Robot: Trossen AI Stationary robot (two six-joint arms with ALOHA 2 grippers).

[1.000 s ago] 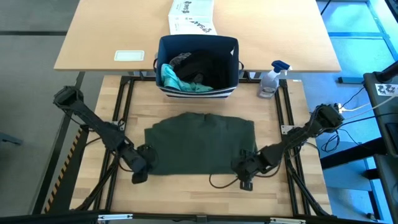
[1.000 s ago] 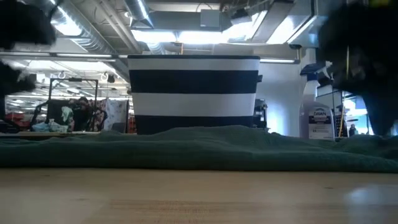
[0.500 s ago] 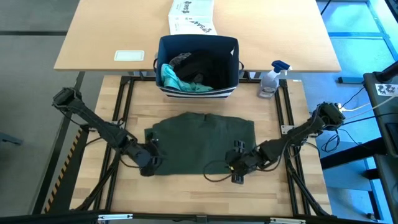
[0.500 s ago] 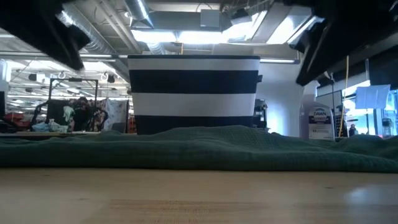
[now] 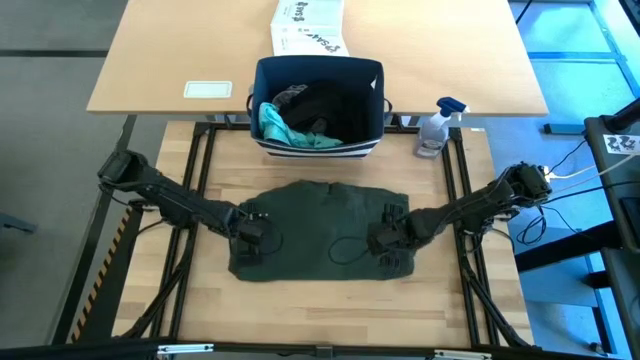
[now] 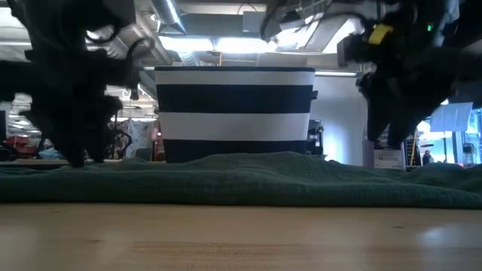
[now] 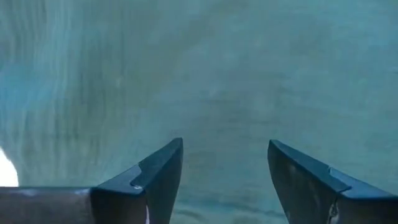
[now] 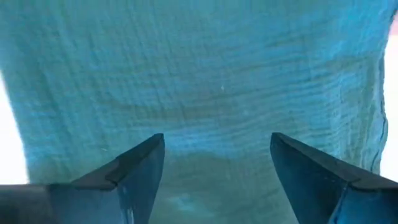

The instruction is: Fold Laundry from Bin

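Note:
An olive-green garment (image 5: 320, 225) of the laundry lies flat on the wooden table, its near edge toward me. My left gripper (image 5: 250, 240) hangs open over its left part, fingers pointing steeply down (image 7: 225, 146). My right gripper (image 5: 390, 245) hangs open over its right part (image 8: 217, 140). The navy bin (image 5: 320, 100) stands at the table's far edge and holds teal (image 5: 275, 125) and black (image 5: 325, 105) pieces. In the low view the garment (image 6: 241, 181) shows as a flat band in front of the striped bin (image 6: 235, 113). My left gripper points down over the garment's left part with cloth showing between its spread fingers; I cannot tell whether the tips touch it. My right gripper stands the same way over the right part, and I cannot tell whether it touches the cloth.
A spray bottle (image 5: 437, 128) stands right of the bin. A white printed box (image 5: 308, 25) and a white card (image 5: 208, 89) lie on the lighter desk behind. A thin cable loop (image 5: 345, 250) on each gripper hangs above the garment. Bare wood lies along the table's near edge.
Both grippers have left the garment's near corners and gone toward the far edge and inward, so that they stand over the cloth. The garment lies flat as before.

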